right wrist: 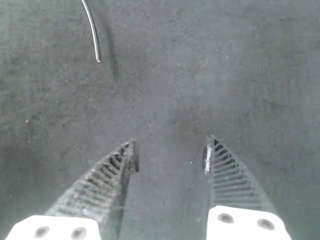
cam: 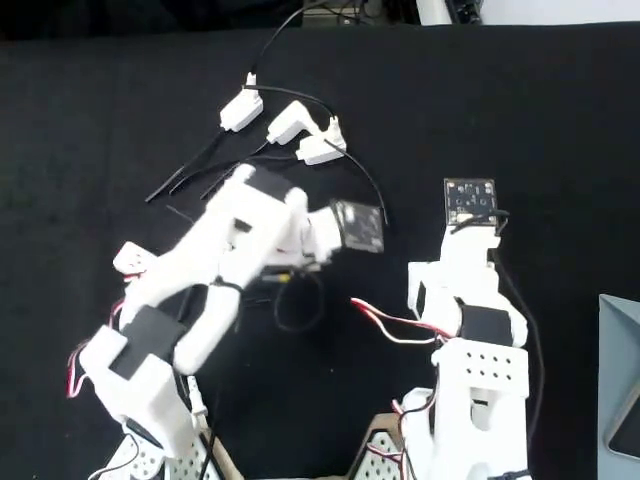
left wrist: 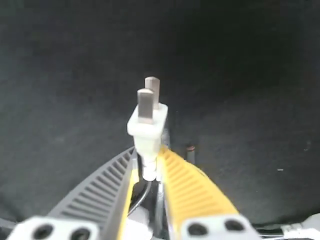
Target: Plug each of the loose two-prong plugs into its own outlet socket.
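Holding the plug (left wrist: 146, 131) clamped in your left gripper (left wrist: 148, 159), prongs leading, aim up-table at what look like sockets (cam: 290, 122), nearer it than your open right gripper (right wrist: 170, 150).

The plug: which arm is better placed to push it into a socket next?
Left. Its gripper is shut on the white plug, prongs pointing outward. The right gripper is open and empty over black cloth.
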Robot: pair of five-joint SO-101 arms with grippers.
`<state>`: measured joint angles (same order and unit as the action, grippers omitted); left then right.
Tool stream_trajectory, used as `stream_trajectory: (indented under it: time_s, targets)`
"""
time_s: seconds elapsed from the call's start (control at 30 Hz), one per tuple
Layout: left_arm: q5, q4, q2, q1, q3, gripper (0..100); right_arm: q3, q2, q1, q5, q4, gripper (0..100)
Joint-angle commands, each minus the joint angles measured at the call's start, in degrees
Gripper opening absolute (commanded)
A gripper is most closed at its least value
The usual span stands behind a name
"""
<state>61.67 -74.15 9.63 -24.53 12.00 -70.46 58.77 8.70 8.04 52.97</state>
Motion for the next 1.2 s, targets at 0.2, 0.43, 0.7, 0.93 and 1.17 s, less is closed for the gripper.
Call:
stream_trajectory:
  time_s: [0.2, 0.43, 0.7, 0.93, 1.17]
  targets:
    - [-13.71, -0.09, -3.60, 1.45, -3.56, 24, 0.75, 0.92, 0.88, 0.70, -0.62, 21.5]
    - [-21.27, -6.95, -3.60, 8.04, -13.85, 23, 0.66, 0.92, 0.53, 0.70, -0.44, 21.5]
    - [-33.58, -16.53, -11.69, 15.34, -19.56, 12, 6.81, 0.57, -4.40, 1.85, 10.20, 21.5]
    - [-46.33, -17.05, -26.90, 26.77, -11.91, 12, 15.60, 0.40, -15.38, 7.65, 21.36, 21.5]
    - [-54.42, -9.23, -41.05, 37.85, 10.24, 12, 19.30, 0.40, -27.08, 13.80, 28.57, 21.5]
